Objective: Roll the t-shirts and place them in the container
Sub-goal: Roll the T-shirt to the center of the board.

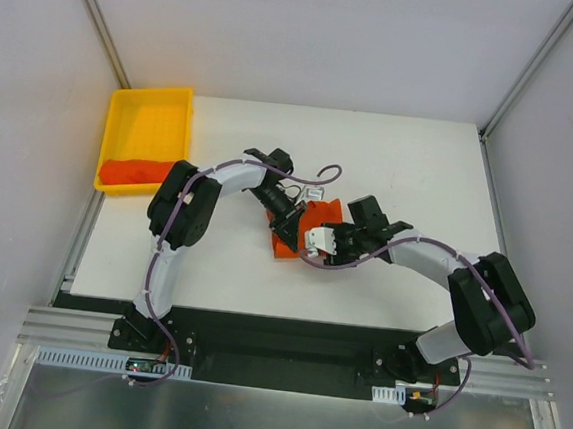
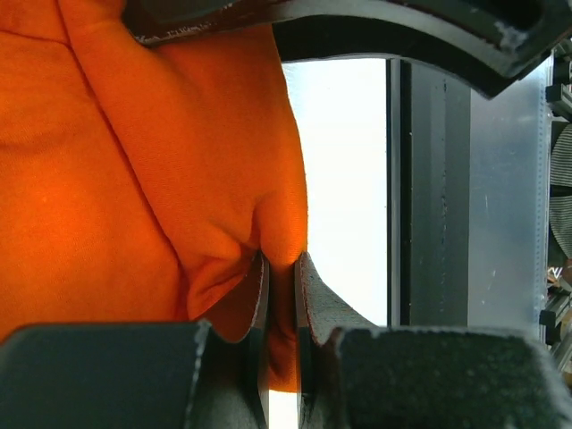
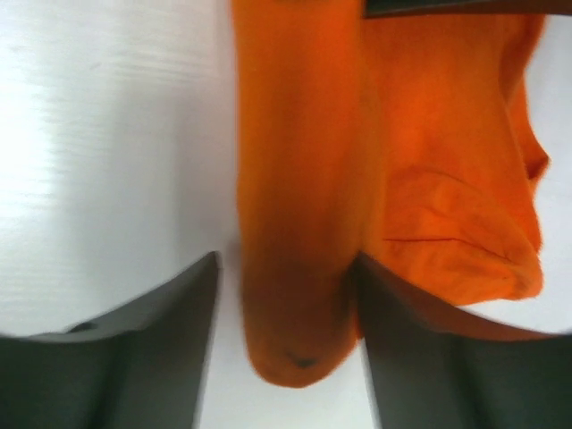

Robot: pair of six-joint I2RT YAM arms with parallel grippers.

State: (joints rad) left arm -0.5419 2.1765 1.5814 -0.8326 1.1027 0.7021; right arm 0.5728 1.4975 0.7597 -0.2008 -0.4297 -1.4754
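At table (image 1: 421, 166) centre, left tool (image 2: 281, 295) pinching t-shirt (image 2: 134, 179) edge

Bright, even light from above filled the top view, and the white table (image 1: 420, 176) looked nearly bleached, with only faint soft shadows beneath the arms (image 1: 181, 215). In the right wrist view the table glared to plain white, and the right gripper (image 3: 286, 264) had dark, soft-edged fingers (image 3: 134, 349), out of focus. In the left wrist view the t-shirt (image 2: 107, 197) glowed saturated orange, folds shadowed, beside the sharply focused left gripper (image 2: 284, 268)
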